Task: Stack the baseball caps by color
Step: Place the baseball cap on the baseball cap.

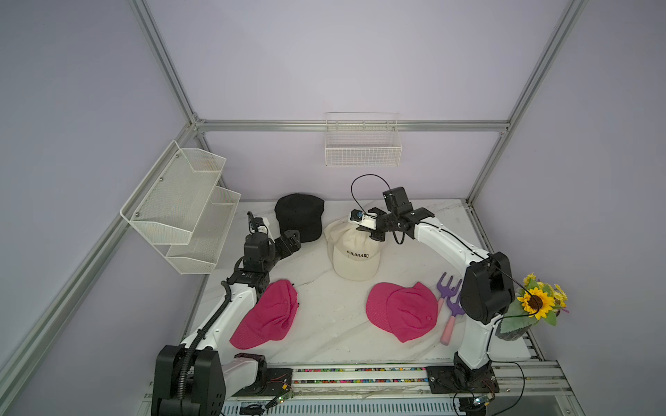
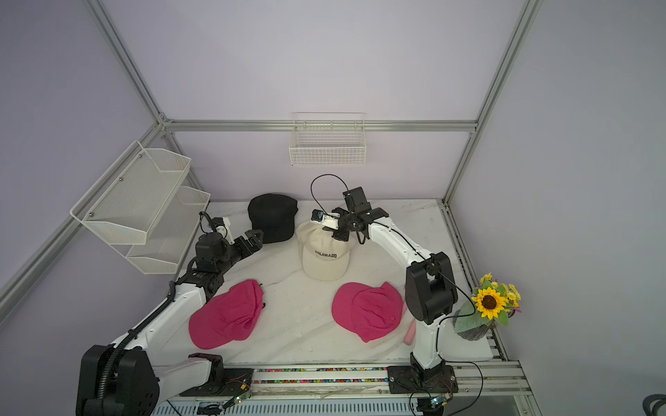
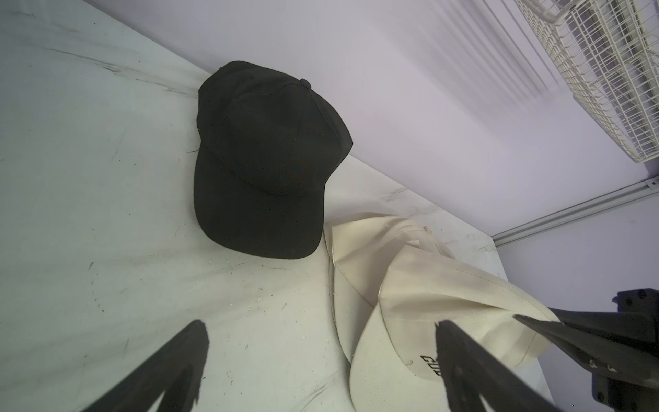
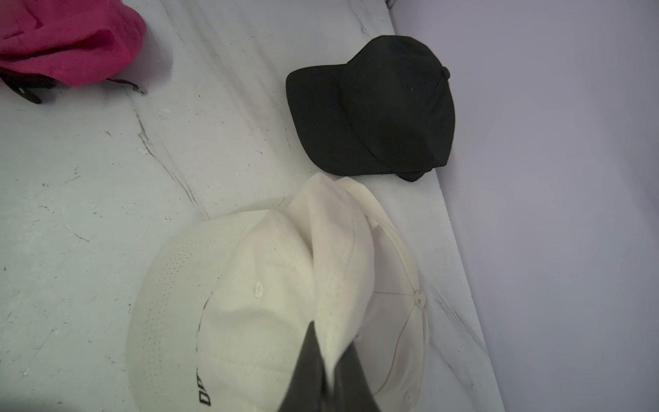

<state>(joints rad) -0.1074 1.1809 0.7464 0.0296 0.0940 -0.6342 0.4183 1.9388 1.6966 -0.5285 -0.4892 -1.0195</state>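
Cream baseball caps lettered "COLORADO" [image 1: 355, 257] [image 2: 324, 257] lie one on another at the table's middle back. My right gripper [image 1: 375, 236] [image 4: 330, 356] is shut on a pinched fold of the top cream cap's crown [image 4: 331, 257]; the lower cream cap [image 4: 396, 285] shows beside it. A black cap [image 1: 299, 216] [image 3: 264, 160] [image 4: 378, 107] sits at the back wall, with a black edge peeking from under it. My left gripper [image 1: 290, 240] [image 3: 321, 335] stands open just in front of its brim, holding nothing. Two hot pink caps lie in front, left [image 1: 266, 317] and right [image 1: 403, 311].
Two purple garden forks [image 1: 448, 293] lie right of the right pink cap, under my right arm. A sunflower pot [image 1: 537, 304] stands at the right edge. A mesh shelf [image 1: 180, 209] hangs on the left wall and a wire basket [image 1: 362, 144] on the back wall.
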